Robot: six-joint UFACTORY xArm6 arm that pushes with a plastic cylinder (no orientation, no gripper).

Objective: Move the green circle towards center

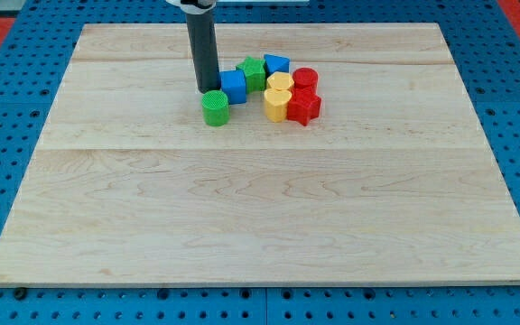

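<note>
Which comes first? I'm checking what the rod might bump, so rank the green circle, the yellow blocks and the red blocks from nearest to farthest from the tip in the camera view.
From my tip:
1. Green circle, just below the tip.
2. Yellow blocks, to the view's right.
3. Red blocks, farther right, beyond the yellow ones.

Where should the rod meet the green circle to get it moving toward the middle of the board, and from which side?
There are no fingers, so it is a push, not a grip. Contact the green circle on its far curved wall, the side toward the view's top. My tip sits just there, right above it. Pushing down and slightly to the view's right probably steers it centreward, away from the blue cube beside it.
</note>
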